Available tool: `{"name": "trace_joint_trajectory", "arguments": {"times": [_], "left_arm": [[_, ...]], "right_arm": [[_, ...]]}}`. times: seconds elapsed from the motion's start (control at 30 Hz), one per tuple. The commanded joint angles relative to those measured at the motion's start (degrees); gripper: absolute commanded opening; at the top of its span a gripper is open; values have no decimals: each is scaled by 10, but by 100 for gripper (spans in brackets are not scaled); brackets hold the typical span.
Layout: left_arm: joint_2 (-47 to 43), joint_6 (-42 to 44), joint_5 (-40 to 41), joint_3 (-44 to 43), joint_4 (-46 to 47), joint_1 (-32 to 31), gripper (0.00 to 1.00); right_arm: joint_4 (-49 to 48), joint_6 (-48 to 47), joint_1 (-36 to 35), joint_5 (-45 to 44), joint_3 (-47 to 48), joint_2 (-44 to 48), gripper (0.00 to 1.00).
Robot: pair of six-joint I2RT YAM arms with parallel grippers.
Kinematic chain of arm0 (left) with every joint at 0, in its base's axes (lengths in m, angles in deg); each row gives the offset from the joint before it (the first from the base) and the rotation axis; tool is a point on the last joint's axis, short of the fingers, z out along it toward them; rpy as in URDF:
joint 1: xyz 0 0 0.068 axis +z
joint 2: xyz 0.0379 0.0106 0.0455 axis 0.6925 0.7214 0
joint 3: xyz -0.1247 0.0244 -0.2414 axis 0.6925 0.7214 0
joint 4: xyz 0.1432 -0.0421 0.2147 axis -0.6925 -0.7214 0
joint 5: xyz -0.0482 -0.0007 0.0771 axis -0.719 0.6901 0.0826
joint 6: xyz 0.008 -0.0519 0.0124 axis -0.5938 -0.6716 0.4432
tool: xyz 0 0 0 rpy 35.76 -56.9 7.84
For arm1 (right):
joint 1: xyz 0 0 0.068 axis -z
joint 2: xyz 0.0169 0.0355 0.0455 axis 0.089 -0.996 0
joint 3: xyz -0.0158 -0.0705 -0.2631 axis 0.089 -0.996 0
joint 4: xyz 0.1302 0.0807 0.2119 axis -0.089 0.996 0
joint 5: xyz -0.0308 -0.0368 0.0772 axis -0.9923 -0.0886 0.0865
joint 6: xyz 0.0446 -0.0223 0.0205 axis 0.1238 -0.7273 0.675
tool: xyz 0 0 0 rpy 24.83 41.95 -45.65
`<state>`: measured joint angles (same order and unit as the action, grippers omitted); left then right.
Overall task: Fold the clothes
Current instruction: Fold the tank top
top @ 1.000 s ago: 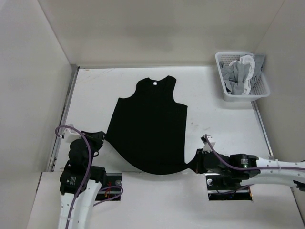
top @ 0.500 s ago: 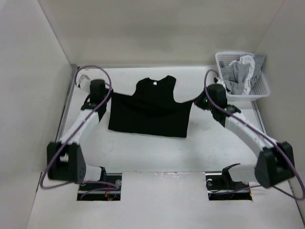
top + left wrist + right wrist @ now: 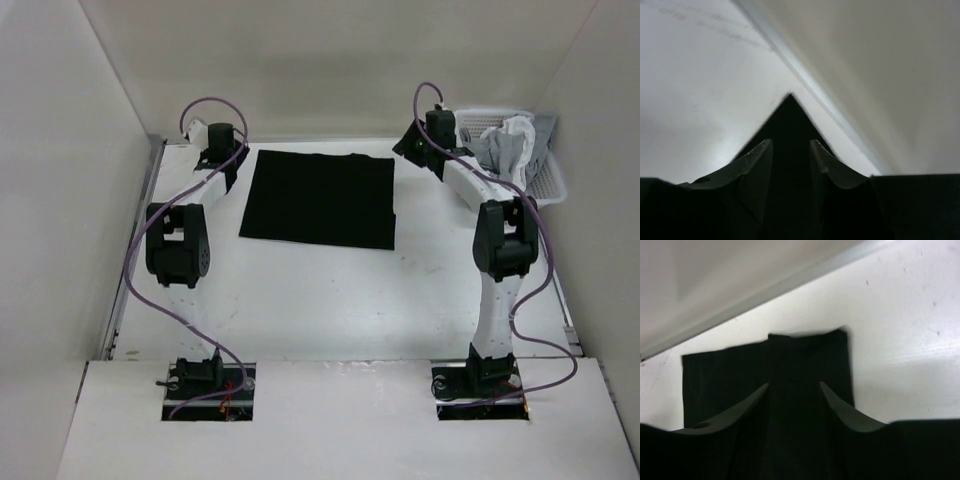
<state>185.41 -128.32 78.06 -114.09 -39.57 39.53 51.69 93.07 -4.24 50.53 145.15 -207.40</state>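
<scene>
ROBOTICS TEST CELL, from above: my left arm (image 3: 180, 245) and right arm (image 3: 508, 240), white with black joints, stand bolted into cut-outs at the near edge of a flat white table (image 3: 330, 300) boxed in on three sides by plain off-white panels (image 3: 60, 150). Thin purple cables (image 3: 208, 99) loop along both arms. A white slotted plastic basket (image 3: 550, 190) of grey and white garments (image 3: 505, 145) sits in the far right corner.

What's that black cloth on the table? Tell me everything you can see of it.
It is a plain black garment of soft-looking fabric, folded into a flat rectangle. It lies toward the far end of the white table. The left gripper and right gripper stand open over its far corners; neither touches it.
</scene>
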Motion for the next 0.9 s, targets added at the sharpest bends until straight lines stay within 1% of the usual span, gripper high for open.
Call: {"name": "trace_joint_trajectory", "arguments": {"times": [0.0, 0.03, 0.07, 0.1, 0.17, 0.23, 0.27, 0.3, 0.37, 0.47, 0.53, 0.63, 0.7, 0.83, 0.87], "left_arm": [[-112, 0, 7, 107, 11, 22, 35], [-145, -9, 10, 158, 26, 23, 36], [-190, -21, 13, 232, 51, 21, 35], [-234, -31, 13, 309, 79, 19, 32], [-307, -46, 12, 450, 132, 6, 30], [-355, -56, 0, 544, 153, 3, 30], [-375, -64, -13, 577, 154, 6, 31], [-393, -70, -29, 607, 159, 11, 32], [-414, -69, -68, 639, 166, 20, 36], [-411, -79, -125, 655, 192, 22, 40], [-397, -86, -132, 655, 203, 22, 41], [-364, -101, -121, 650, 222, 31, 41], [-336, -108, -121, 643, 244, 34, 39], [-269, -132, -126, 630, 283, 42, 27], [-262, -133, -123, 629, 288, 43, 27]], "right_arm": [[-16, -8, -19, -30, -65, 70, 50], [-38, -5, -26, -38, -111, 102, 50], [-58, 0, -35, -45, -159, 136, 49], [-81, 6, -46, -48, -212, 171, 44], [-136, 15, -72, -52, -321, 238, 25], [-177, 31, -98, -58, -406, 289, 8], [-196, 35, -112, -61, -448, 317, 5], [-210, 37, -123, -66, -485, 343, 4], [-228, 43, -140, -73, -544, 388, 5], [-230, 35, -157, -75, -599, 440, 11], [-232, 33, -165, -75, -627, 463, 15], [-240, 41, -168, -77, -666, 487, 19], [-247, 46, -170, -77, -689, 495, 21], [-258, 63, -171, -77, -729, 513, 25], [-260, 65, -171, -77, -735, 516, 25]]}}
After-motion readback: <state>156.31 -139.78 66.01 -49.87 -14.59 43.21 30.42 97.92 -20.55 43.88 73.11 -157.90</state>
